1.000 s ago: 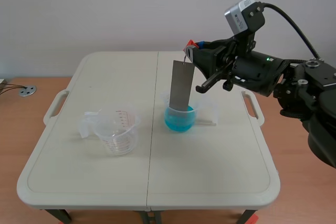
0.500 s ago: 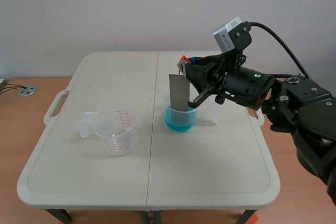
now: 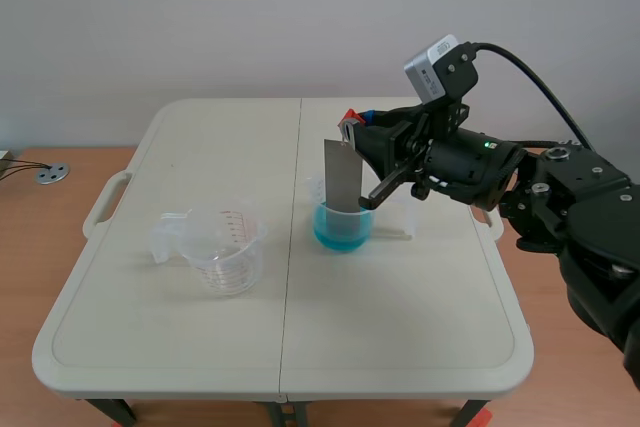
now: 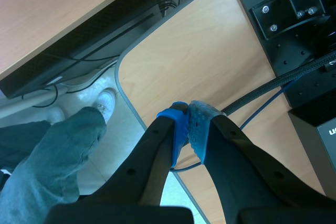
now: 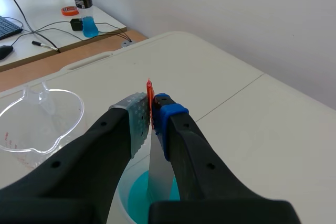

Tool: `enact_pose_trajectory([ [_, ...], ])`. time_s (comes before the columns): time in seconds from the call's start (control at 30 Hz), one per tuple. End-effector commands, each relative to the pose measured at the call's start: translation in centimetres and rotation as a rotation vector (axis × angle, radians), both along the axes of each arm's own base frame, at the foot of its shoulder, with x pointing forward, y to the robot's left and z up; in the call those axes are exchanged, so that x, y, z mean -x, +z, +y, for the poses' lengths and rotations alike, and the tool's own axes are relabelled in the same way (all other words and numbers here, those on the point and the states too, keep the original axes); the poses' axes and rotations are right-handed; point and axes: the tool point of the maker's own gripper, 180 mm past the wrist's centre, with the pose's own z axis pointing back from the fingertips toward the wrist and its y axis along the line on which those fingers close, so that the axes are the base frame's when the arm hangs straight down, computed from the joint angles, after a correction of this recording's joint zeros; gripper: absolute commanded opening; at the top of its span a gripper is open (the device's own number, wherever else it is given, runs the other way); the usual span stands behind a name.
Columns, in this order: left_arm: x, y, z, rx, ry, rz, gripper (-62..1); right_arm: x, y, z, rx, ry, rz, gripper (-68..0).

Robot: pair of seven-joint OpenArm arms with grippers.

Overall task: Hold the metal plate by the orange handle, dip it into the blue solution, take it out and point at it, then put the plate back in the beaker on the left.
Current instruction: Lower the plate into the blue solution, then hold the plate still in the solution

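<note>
1. Two pads (image 5: 137,124) of the right gripper (image 5: 150,109) are shown pinching the orange handle (image 5: 149,88), which is clamped upright between them.
2. Below the handle, the metal plate (image 3: 340,175) is seen hanging almost vertical, with its lower edge sunk in the blue solution (image 3: 345,235). The dip is therefore judged to be in hand or just accomplished.
3. The solution is contained in a clear beaker (image 3: 316,197) standing just right of the middle seam of the table (image 3: 400,327). The foot of the plate is enclosed by the beaker's rim.
4. The empty beaker on the left (image 3: 228,247), marked with a red scale, is set well apart from the plate and is touched by neither gripper.
5. The left gripper (image 4: 188,116) is found only in its own wrist view, away from the table, with its fingers pressed together on nothing.
6. Judged done: the grasp by the handle and the lowering into the liquid. Judged left: the withdrawal, the pointing at the plate (presumably by the left arm) and the return of the plate to the left beaker.
</note>
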Motion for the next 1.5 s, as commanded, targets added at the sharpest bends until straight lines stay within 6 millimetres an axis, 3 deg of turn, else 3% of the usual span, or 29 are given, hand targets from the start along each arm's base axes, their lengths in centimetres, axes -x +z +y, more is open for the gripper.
enact_pose_trajectory([
  [0.0,-0.35,0.26,-0.29,0.011,0.001,-0.015,-59.7,-0.6,0.83,0.09,0.001,0.006,-0.024,-66.2],
  [1.47,-0.26,0.2,-0.25,0.008,0.001,-0.009,-59.7,-0.57,0.95,0.08,0.0,0.008,-0.035,-66.2],
])
